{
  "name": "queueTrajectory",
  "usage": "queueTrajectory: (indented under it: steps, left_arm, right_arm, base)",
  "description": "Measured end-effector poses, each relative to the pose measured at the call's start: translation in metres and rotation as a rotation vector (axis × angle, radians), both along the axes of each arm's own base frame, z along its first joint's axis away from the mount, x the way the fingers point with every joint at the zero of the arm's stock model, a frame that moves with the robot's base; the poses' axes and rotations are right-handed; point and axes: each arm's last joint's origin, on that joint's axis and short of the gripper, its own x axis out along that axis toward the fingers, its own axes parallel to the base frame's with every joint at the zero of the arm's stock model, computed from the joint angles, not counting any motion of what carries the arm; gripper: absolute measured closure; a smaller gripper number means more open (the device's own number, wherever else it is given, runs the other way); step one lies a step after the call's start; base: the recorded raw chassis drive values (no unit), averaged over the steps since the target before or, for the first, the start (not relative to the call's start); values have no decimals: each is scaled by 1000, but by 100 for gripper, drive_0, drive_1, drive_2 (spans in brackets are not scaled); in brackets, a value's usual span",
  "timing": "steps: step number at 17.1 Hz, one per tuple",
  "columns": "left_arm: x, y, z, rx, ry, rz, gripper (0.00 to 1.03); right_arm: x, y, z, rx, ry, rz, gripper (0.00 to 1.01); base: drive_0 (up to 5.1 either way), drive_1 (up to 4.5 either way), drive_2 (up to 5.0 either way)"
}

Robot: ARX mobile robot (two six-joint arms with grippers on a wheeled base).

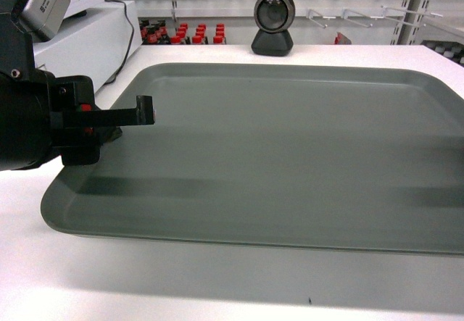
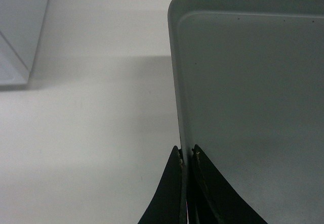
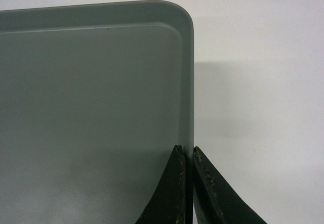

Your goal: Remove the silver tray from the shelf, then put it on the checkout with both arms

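The silver tray [image 1: 290,154] lay flat over the white worktop [image 1: 181,292], the checkout, with its long side running from 9 o'clock to 3 o'clock in the head view. Whether it was touching the worktop or just above it could not be told, though a soft shadow showed under its near edge. The left end effector [image 1: 138,114] was at the tray's 9 o'clock edge, and the tray spread away from it toward 3 o'clock. In the left wrist view its two thin black fingers [image 2: 174,183] were nearly together, pinching the tray's raised rim between them. The right end effector [image 3: 186,155] was pinching the rim on the far short side in the same way, one finger inside the tray and one outside. It did not show in the head view, because the tray ran off the picture at 3 o'clock. So each arm was holding one short end, and neither was nearer than the other. The worktop looked smooth and plain, with lots of room around the tray. A white box [image 1: 87,42] with a cable stood at 10 o'clock, near the tray's far left corner. A round black scanner [image 1: 273,22] stood at 12 o'clock, just behind the far edge. To me, the tray seemed about where it belonged, so letting go looked like the next job.
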Motion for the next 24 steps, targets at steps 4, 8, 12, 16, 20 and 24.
queueTrajectory:
  steps: [4,8,12,16,20,24]
  left_arm:
    - [0,0,0,-1,-3,1,100]
    - [0,0,0,0,1,1,100]
    - [0,0,0,1,1,1,100]
    - [0,0,0,1,1,1,100]
    - [0,0,0,1,1,1,100]
    - [10,-27,-4,178,-176,223,100]
  right_arm:
    - [0,0,1,1,-8,0,99]
    - [0,0,0,0,-2,0,99]
    - [0,0,0,0,-2,0,99]
    - [0,0,0,0,-2,0,99]
    - [0,0,0,0,-2,0,99]
    - [8,-7,-6,-9,-171,44,99]
  base:
    - [-2,202,-205]
    - [0,0,0]
    - [0,0,0]
    - [0,0,0]
    - [0,0,0]
    - [0,0,0]
